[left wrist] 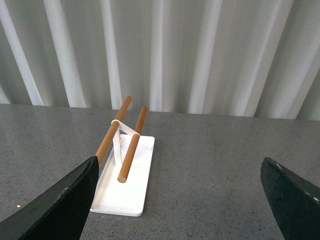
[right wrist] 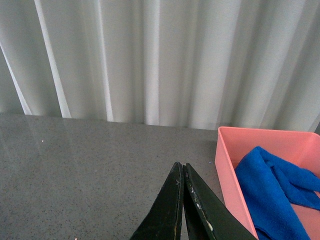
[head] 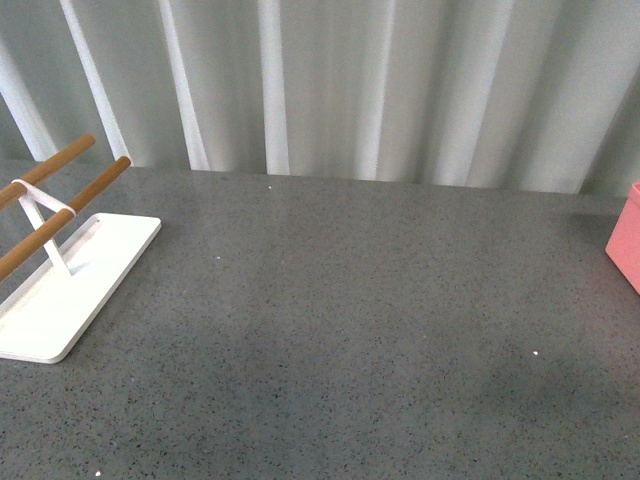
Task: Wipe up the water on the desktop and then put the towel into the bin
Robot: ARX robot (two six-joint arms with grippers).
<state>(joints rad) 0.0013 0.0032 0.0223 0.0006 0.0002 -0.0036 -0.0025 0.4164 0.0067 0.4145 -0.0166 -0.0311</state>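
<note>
Towel (right wrist: 272, 190), bright blue and crumpled, lies inside the pink bin (right wrist: 227, 165); the right wrist view cuts off the bin's near and outer sides, so part of the cloth runs out of sight. From the front only a pink corner of the bin (head: 625, 240) shows at the right edge of the table, and the towel cannot be seen there at all. Neither arm appears in the front view.

Nearest the right wrist camera, the right claw (right wrist: 182, 172) has its two dark fingers pressed flat together, tips meeting, with nothing between them. It hangs above the grey desktop (right wrist: 90, 170), just beside the bin's near wall and clear of the towel.

The left claw (left wrist: 180, 175) is spread wide: one dark finger (left wrist: 60, 200) and the other show only as wedges at the two lower corners of its view, their tips well apart and holding nothing. Past them, on the speckled desktop (left wrist: 210, 165), stands the white rack (left wrist: 125, 185) with two wooden rods (left wrist: 130, 155) angled upward. White curtains (head: 350, 80) hang behind the table's far edge.
</note>
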